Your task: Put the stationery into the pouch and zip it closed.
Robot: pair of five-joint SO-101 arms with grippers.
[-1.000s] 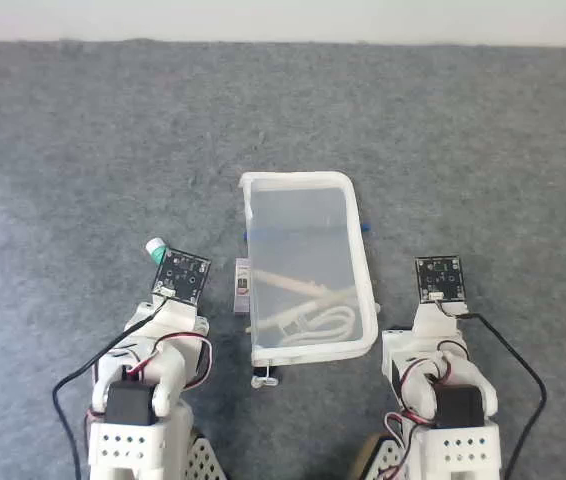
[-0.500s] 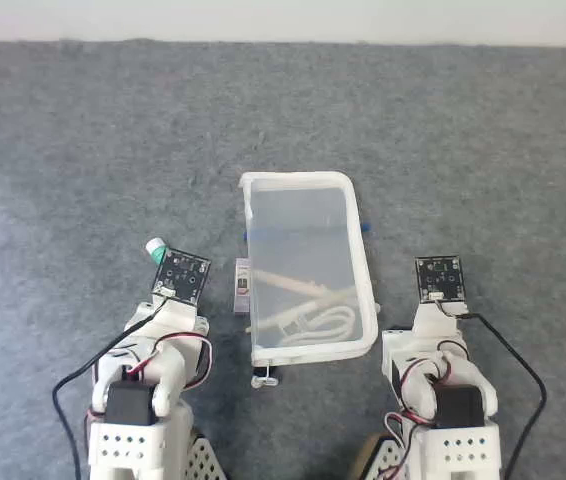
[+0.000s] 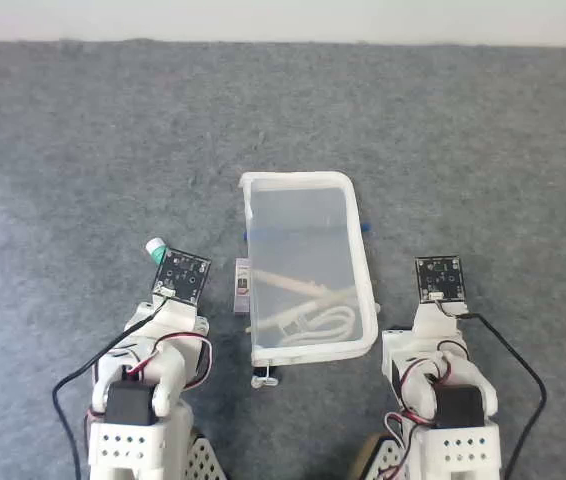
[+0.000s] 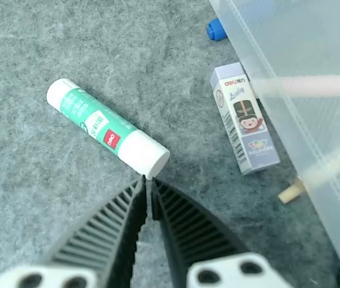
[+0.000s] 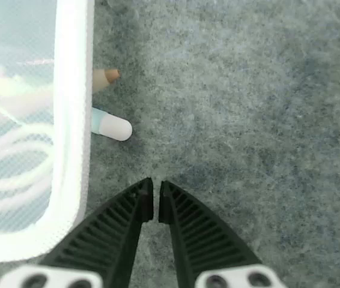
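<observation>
The translucent pouch (image 3: 303,270) with a white rim lies flat on the grey felt between the two arms, with pens and a white cord visible through it. A green and white glue stick (image 4: 105,129) lies just beyond my left gripper (image 4: 148,192), which is shut and empty. A small boxed eraser (image 4: 245,120) rests beside the pouch's edge (image 4: 302,78). My right gripper (image 5: 155,195) is shut and empty, close to the pouch's white rim (image 5: 74,120). A pencil tip (image 5: 105,78) and a white pen end (image 5: 113,127) poke out from under that rim.
A blue cap (image 4: 215,29) lies by the pouch's side, and another blue piece (image 3: 366,225) shows at its opposite side. A wooden pencil end (image 4: 290,192) sticks out near the eraser. A small clear piece (image 3: 261,378) sits at the pouch's near corner. Open felt stretches beyond the pouch.
</observation>
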